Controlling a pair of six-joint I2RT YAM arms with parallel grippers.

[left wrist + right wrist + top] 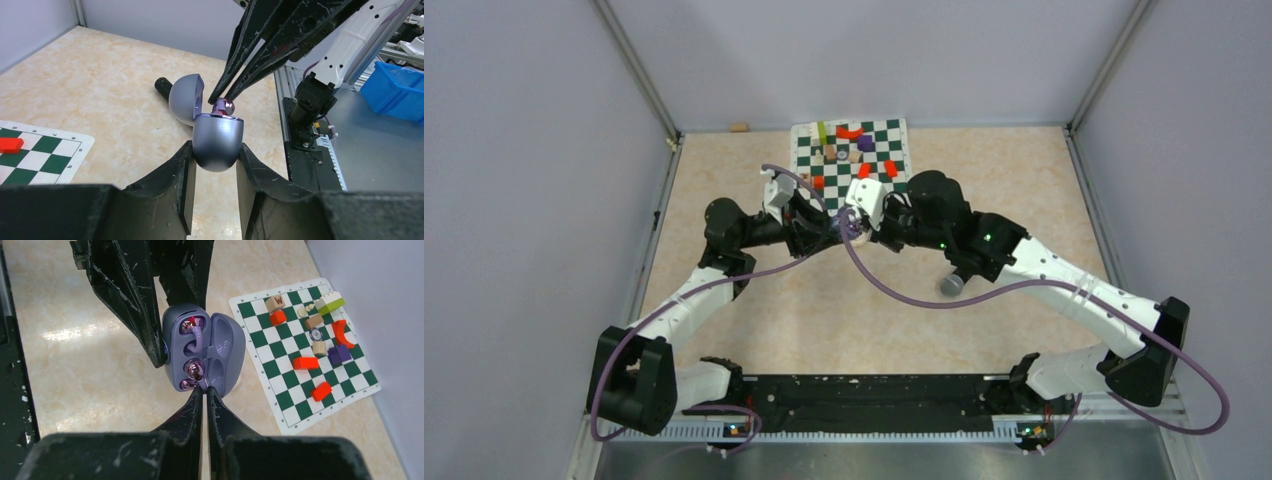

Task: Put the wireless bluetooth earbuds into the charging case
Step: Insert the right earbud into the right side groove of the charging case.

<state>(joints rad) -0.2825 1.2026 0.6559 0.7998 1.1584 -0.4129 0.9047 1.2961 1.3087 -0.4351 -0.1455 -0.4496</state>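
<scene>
While the left pincer (216, 150) clamps the charging case (217, 135), the closed right pincer (205, 388) seats an earbud (194, 370) at its tips; next, it likely needs a gentle press.

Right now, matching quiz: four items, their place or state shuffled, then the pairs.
1 charging case
2 right gripper
3 microphone
4 chess mat

A far side of table, blocks on it
B clamped in left gripper, lid open
C lying loose on table
D shut, tips at an earbud

Pairs: 1-B, 2-D, 3-C, 4-A
</scene>
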